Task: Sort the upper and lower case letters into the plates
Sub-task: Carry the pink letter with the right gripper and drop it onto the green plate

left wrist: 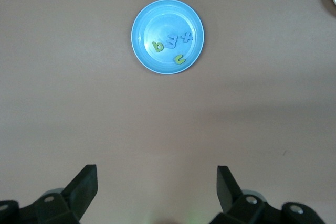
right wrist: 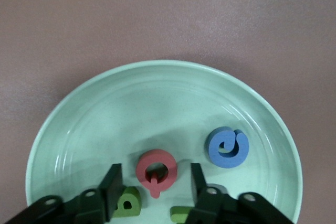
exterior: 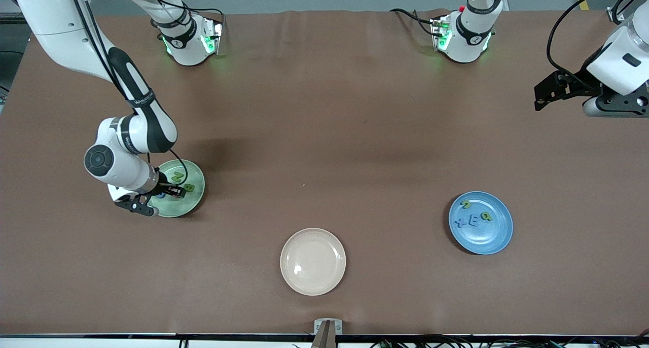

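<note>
1. Right tool (right wrist: 153, 184) low over the pale green plate (exterior: 195, 173), fingers spread to either side of the red letter (right wrist: 156, 171), not touching it; red letter lying flat on the plate, apparently just set down.
2. Same plate also holding a blue letter (right wrist: 227, 147) beside the red one and two green letters (exterior: 182, 181), partly hidden under the tool in the right wrist view. Count there: four.
3. Left tool (left wrist: 157, 187) raised over bare worktop (exterior: 324, 135) at the left arm's end, fingers spread wide, nothing between them; arm waiting.
4. Blue plate (exterior: 494, 239) holding four letters: two green (left wrist: 168, 52), two blue (left wrist: 179, 39).
5. Cream plate (exterior: 313, 261), nearest the front camera, without letters.
6. No letter visible loose on the worktop. All eight plated; case of each letter not confirmable. Judged complete or nearly so, pending withdrawal of the right tool.
</note>
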`<state>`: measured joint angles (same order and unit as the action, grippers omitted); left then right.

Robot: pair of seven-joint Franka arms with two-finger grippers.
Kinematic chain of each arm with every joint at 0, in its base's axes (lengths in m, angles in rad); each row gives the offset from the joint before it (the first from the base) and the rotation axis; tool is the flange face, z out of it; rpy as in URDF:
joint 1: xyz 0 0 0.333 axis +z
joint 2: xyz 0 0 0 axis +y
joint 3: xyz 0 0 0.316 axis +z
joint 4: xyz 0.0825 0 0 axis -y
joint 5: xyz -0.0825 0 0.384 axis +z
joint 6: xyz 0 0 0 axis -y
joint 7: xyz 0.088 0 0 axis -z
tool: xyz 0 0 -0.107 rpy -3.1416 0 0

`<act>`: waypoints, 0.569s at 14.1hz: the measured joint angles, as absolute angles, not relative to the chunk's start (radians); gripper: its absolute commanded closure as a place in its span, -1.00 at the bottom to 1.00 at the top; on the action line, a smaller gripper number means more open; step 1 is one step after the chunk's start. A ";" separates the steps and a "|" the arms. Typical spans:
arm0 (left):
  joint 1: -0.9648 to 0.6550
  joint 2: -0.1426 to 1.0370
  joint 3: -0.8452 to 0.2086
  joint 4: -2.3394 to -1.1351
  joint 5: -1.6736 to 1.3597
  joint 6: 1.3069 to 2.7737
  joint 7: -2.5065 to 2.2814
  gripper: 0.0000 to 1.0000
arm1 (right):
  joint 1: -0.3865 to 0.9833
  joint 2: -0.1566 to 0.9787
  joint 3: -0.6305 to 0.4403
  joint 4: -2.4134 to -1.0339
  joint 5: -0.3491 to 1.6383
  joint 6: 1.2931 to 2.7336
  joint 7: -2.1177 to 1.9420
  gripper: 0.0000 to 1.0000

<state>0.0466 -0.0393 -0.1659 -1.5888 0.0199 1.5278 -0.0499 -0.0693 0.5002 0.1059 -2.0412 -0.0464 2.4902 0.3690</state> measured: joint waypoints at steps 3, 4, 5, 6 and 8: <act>0.047 -0.039 -0.166 -1.589 0.020 1.528 -0.050 -1.00 | -0.069 0.500 0.106 -2.007 -0.046 2.442 0.368 -1.00; 0.047 -0.039 -0.166 -1.589 0.020 1.528 -0.050 -1.00 | -0.069 0.500 0.106 -1.978 -0.046 2.392 0.368 -1.00; 0.047 -0.039 -0.166 -1.589 0.020 1.528 -0.050 -1.00 | -0.069 0.499 0.106 -1.938 -0.046 2.323 0.368 -1.00; 0.047 -0.039 -0.166 -1.590 0.020 1.528 -0.050 -1.00 | -0.069 0.496 0.106 -1.887 -0.046 2.235 0.365 -1.00; 0.047 -0.039 -0.166 -1.590 0.020 1.528 -0.050 -1.00 | -0.069 0.478 0.106 -1.784 -0.046 2.056 0.338 -1.00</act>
<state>0.0467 -0.0393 -0.1658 -1.5897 0.0199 1.5278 -0.0499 -0.0691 0.4779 0.1064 -1.7839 -0.0464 2.0564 0.3379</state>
